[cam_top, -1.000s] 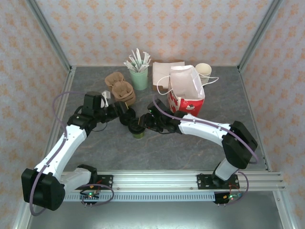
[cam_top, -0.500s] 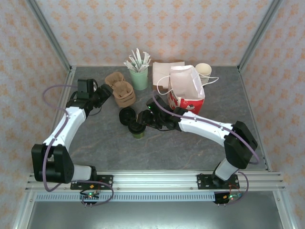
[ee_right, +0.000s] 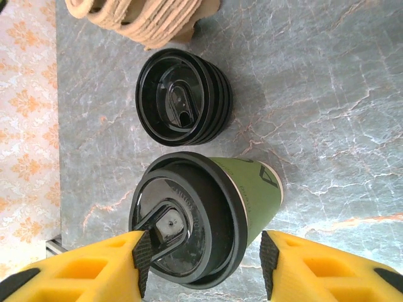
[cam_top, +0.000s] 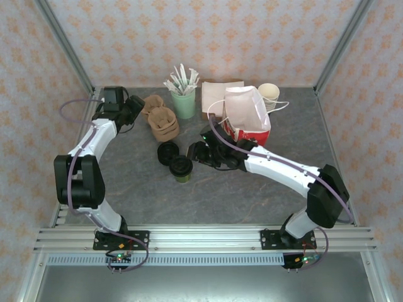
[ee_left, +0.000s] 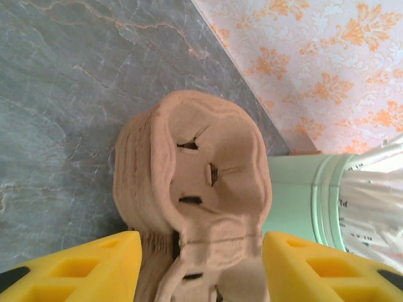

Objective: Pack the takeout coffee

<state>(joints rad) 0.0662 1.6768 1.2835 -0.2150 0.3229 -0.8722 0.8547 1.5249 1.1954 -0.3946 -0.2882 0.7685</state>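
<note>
An olive-green paper cup with black plastic lid [cam_top: 181, 168] is set near the centre of the tabletop [cam_top: 252, 201], clear of the parted fingers of the right gripper [ee_right: 203, 251]. A brown pulp carrier stack [ee_left: 201, 182], toward the far edge, is flanked by the left gripper [ee_left: 201, 245]; it is not gripped.

Print on the clear wrappers [ee_left: 371, 207] is too blurred to read.

Carrier stack [ee_left: 195, 189] running off the bottom edge between the fingers [ee_left: 94, 270], mint cup [ee_left: 302, 195] being cropped at the right, carriers [ee_right: 138, 19] being cut by the top edge in the right wrist view
</note>
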